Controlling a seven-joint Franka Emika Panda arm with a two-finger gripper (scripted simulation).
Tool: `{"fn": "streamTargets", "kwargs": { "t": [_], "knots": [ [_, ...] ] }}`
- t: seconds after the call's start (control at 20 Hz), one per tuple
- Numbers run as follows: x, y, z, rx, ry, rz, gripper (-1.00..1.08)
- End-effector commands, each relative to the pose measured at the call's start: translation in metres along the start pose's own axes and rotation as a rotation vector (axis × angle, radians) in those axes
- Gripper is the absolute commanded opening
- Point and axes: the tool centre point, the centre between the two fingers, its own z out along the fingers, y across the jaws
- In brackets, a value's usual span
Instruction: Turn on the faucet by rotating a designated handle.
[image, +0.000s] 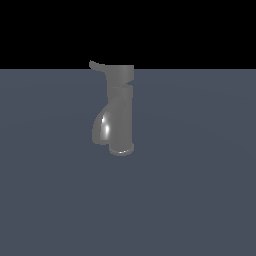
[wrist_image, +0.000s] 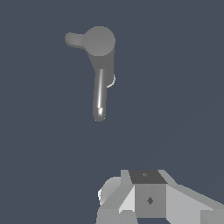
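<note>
While I watch the exterior view, the faucet stands upright on the blue-grey worktop, its handle jutting from the top cap toward that view's left, above the glossy spout. From the wrist view, my claw sits well apart from the faucet; I cannot tell whether it is apart or together.

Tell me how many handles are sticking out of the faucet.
1. The handle juts sideways from the top cap of the faucet, toward the exterior view's left, above the curved spout. No far-side one is hidden.
</note>
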Motion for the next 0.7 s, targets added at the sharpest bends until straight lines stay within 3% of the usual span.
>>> {"fn": "streamTargets", "kwargs": {
  "t": [0.0,0.65],
  "knots": [
    [0.000,0.000,0.000,0.000,0.000,0.000,-1.00],
    [0.002,-0.004,-0.013,-0.022,0.036,0.017,-1.00]
  ]
}}
